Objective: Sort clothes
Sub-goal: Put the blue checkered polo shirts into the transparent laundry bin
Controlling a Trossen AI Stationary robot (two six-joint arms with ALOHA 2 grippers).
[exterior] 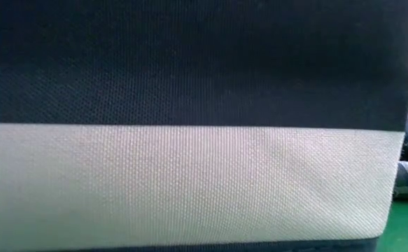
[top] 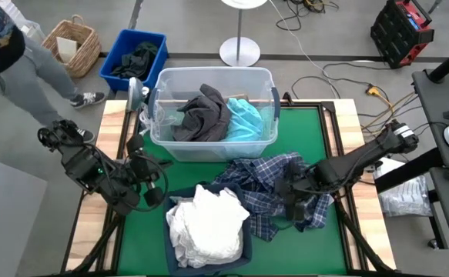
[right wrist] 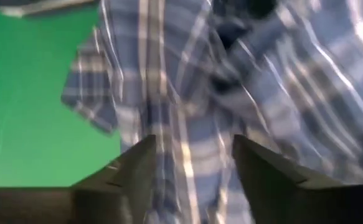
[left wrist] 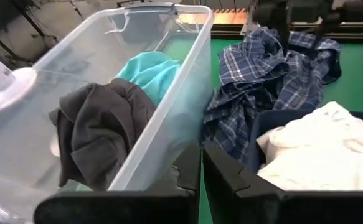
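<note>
1. High view: the blue-and-white plaid shirt [top: 274, 188] lies crumpled on the green table [top: 305, 127], its long axis running from the clear plastic tub [top: 212, 146] toward the table's near right corner. The right gripper [top: 292, 201] sits over it with fingers spread; nothing is pinched. White garments [top: 207, 225] fill the navy fabric bin [top: 179, 196] at the near edge. A dark grey garment [top: 201, 115] and a teal one [top: 249, 119] lie in the tub.
2. Low view: the bin's wall fills the picture.
3. Left wrist view: the left gripper [left wrist: 201, 186], fingers pressed together, waits between tub and bin.
4. Right wrist view: spread fingers [right wrist: 131, 168] straddle plaid cloth.
</note>
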